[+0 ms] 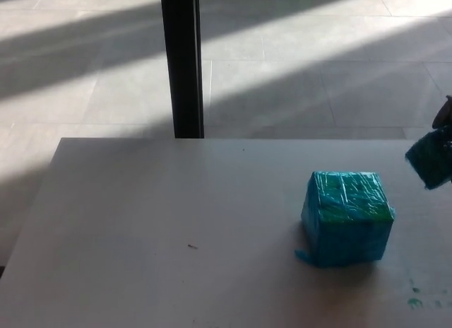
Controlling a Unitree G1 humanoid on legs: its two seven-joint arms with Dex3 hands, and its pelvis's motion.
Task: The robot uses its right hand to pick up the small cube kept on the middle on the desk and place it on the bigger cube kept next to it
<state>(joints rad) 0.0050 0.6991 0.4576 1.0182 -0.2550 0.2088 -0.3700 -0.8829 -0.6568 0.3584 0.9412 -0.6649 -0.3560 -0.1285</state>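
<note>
The bigger cube (347, 217), wrapped in shiny blue-green film, sits on the white desk (176, 229) right of the middle. The small blue cube (431, 160) hangs in the air at the picture's right edge, above and to the right of the bigger cube, clear of the desk. My right hand (445, 114) shows only as a dark sliver at the right edge just above the small cube, shut on it. Most of the hand is cut off by the frame. My left hand is out of the picture.
A black vertical post (181, 63) stands behind the desk's far edge. Beyond it lies a tiled floor (318, 59) with bands of sunlight. Small green specks (414, 300) mark the desk near its front right.
</note>
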